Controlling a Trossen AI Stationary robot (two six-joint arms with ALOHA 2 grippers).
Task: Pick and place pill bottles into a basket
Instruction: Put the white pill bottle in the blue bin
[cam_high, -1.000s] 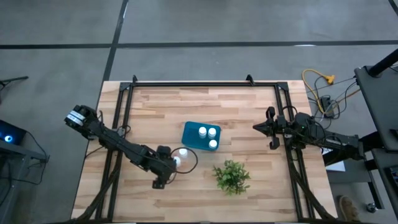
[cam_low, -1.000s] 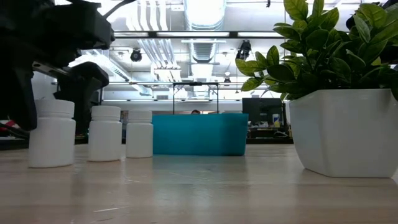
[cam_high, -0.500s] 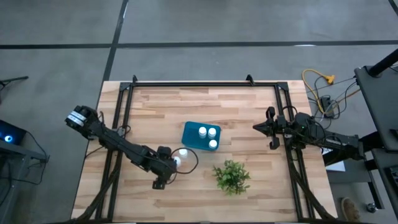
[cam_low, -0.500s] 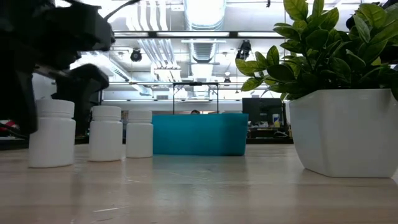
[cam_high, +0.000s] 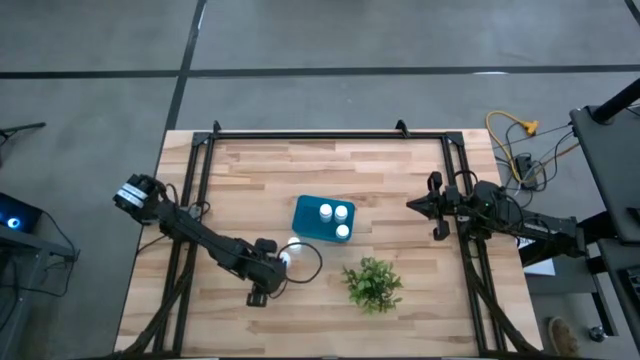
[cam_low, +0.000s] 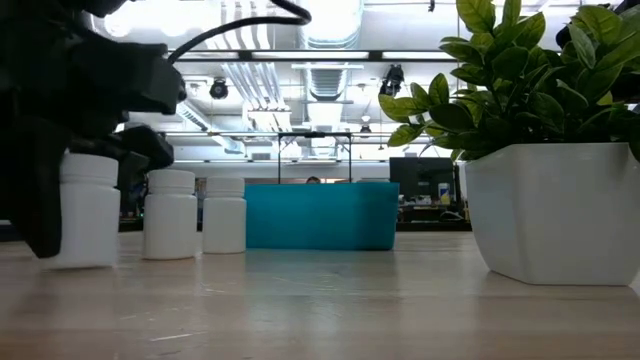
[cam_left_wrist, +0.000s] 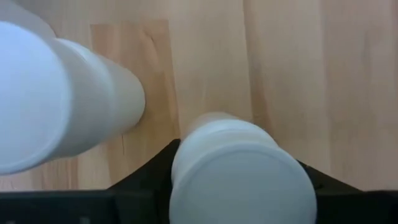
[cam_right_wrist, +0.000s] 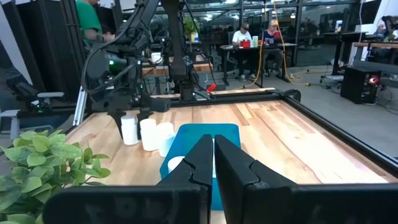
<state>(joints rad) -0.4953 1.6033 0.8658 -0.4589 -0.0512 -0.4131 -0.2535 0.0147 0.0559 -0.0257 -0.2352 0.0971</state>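
Observation:
Three white pill bottles stand on their bases left of the teal basket (cam_low: 322, 215). My left gripper (cam_low: 85, 190) reaches down over the nearest one (cam_low: 90, 208) and is shut on it; in the high view this gripper (cam_high: 281, 260) is at the table's near middle. The other two bottles (cam_low: 170, 213) (cam_low: 224, 214) stand free. Three more bottles (cam_high: 333, 217) stand inside the basket (cam_high: 305, 228). My right gripper (cam_high: 436, 208) waits shut at the right side of the table, holding nothing. My left gripper pinches the pill bottle's body well below the cap (cam_left_wrist: 186, 168) between its two fingers, one on each side. The fingers (cam_low: 40, 200) come from above, pointing down. The bottle stands upright, and its base appears to rest on the table.
A leafy plant in a white pot (cam_low: 545, 210) stands on the near right of the basket, seen as the green plant (cam_high: 373, 283) from above. A free bottle (cam_left_wrist: 56, 99) stands close beside the held one. Black rails (cam_high: 200, 160) frame the table.
My left gripper has come down around the nearest pill bottle and its fingers have shut on it. The bottle stays upright in the same place.

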